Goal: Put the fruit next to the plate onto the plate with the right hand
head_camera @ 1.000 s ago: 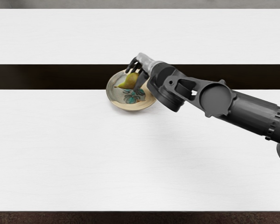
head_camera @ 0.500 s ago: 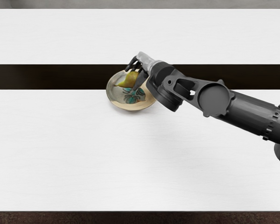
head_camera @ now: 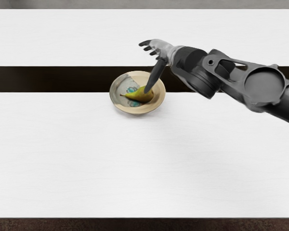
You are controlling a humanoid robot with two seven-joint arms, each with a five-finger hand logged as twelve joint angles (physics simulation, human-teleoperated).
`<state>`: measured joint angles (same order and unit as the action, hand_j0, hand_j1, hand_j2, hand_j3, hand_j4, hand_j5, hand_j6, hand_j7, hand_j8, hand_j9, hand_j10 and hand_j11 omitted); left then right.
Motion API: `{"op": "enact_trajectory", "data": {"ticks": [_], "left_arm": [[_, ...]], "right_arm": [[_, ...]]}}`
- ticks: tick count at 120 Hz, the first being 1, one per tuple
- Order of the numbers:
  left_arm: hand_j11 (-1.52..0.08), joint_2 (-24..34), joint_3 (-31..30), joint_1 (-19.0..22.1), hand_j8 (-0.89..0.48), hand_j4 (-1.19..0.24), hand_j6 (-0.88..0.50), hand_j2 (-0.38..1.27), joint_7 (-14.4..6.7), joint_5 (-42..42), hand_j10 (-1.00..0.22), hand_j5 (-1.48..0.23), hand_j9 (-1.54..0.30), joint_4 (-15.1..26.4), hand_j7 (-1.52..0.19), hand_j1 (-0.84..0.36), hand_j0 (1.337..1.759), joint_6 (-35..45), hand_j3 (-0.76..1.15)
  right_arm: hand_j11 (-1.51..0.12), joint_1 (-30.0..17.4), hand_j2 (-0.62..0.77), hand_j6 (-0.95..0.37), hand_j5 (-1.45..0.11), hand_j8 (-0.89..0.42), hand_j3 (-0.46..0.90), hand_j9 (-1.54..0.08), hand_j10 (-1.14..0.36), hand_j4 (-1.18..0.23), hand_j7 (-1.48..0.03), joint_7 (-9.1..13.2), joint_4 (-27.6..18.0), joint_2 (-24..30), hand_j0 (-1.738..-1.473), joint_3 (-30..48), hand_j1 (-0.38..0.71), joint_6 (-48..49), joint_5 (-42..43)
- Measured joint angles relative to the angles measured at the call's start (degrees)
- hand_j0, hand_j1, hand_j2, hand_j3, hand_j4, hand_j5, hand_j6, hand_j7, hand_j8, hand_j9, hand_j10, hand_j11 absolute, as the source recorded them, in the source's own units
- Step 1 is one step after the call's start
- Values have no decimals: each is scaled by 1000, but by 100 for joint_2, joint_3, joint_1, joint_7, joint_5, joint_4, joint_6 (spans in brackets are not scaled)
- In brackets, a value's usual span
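From my seat, the white table (head_camera: pixel 135 159) shows bare in front, below and well short of the hand. Further in sits the plate (head_camera: pixel 114 98), down and to the left of the right hand (head_camera: pixel 160 50). The pear (head_camera: pixel 139 96) lies on its side inside the plate, stem end pointing away from the hand, so I judge the placing done. The hand hovers above the plate's far edge with its fingers (head_camera: pixel 145 43) spread, holding nothing. One long digit (head_camera: pixel 154 74) points down at the pear; I cannot tell if it touches. Behind the hand run the dark gap (head_camera: pixel 48 79) and a far white strip (head_camera: pixel 86 36).
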<state>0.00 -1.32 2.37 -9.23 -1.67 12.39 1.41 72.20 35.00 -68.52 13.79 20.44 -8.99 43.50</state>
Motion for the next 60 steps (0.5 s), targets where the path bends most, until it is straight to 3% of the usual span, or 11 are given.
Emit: {"op": "enact_trajectory", "data": {"ticks": [9,30,48,60], "left_arm": [[-5,0,0,0,-4,-4,-4,1,1,0,-4,-5,-5,0,-5,344,1658,0,0],[-5,0,-16,43,-4,-4,-4,1,0,0,-4,-5,-5,7,-5,344,1658,-37,0],[-5,0,-49,70,-4,-4,-4,1,-6,2,-4,-5,-5,8,-5,344,1658,-49,0],[-5,0,-55,70,-4,-4,-4,1,-8,11,-4,-5,-5,9,-5,344,1658,-51,0]], "right_arm": [[-95,-267,13,-66,-94,-63,0,-94,-72,-73,-93,0,-295,536,-1658,667,-270,881,-667],[-53,-1613,4,-39,-52,-37,0,-53,-40,-41,-52,0,-517,1502,-1658,2726,-304,3515,-1773],[-37,-2171,0,-27,-36,-26,0,-37,-28,-28,-36,0,-514,2403,-1658,3210,-317,4191,-2627],[-31,-2370,-1,-23,-31,-22,0,-31,-23,-24,-31,0,-466,2711,-1658,3301,-322,4320,-2863]]}}
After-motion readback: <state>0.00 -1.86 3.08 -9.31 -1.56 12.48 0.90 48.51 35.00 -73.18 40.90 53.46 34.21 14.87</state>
